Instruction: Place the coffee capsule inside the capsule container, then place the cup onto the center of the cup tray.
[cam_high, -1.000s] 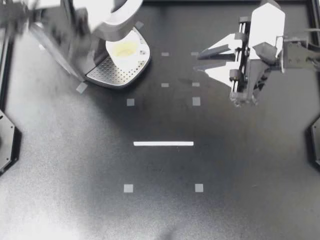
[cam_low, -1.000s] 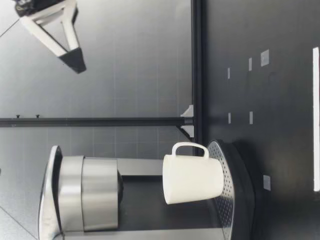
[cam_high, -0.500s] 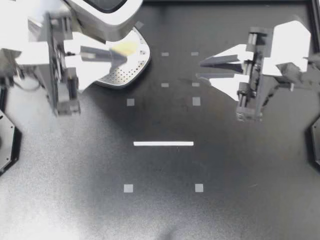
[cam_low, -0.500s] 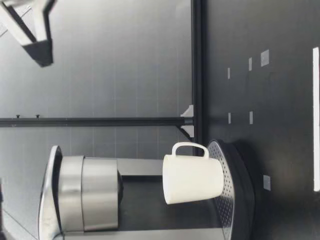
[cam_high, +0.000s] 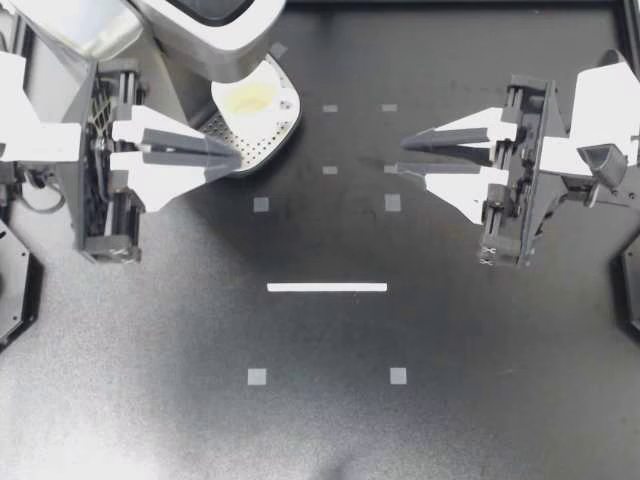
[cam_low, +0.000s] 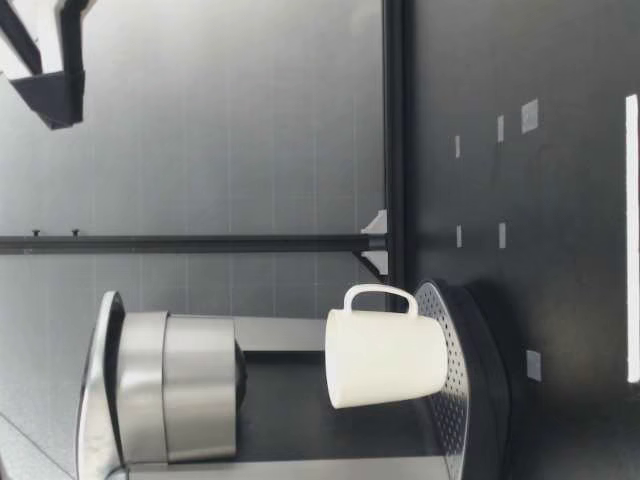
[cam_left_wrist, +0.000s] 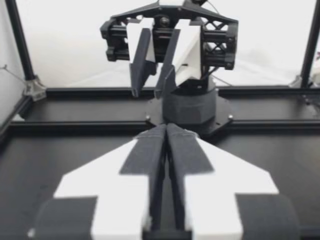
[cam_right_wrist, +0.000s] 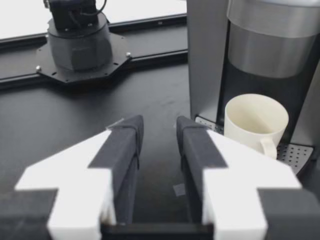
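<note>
Table: dark and matte, and it carries everything below.

Coffee machine: stands at the far left of the table. Its silver head overhangs the foot.

Left gripper: comes in from the left and is held above the table, just nearer than the machine. From above, its tips lie over the near edge of the cup tray. The wrist view shows the jaws pressed together with nothing between them.

Right gripper: on the right side, well apart from the machine. It points left, toward the other gripper. Jaws are spread by a narrow gap and hold nothing.

Cup tray: perforated metal plate at the machine's foot.

Cup: white and upright on the tray, under the head, with its handle to the right. It appears to sit near the tray's middle. The head hides part of it from above, so centring is not confirmed.

Tape: one white strip at mid-table, with small squares scattered around it.
</note>
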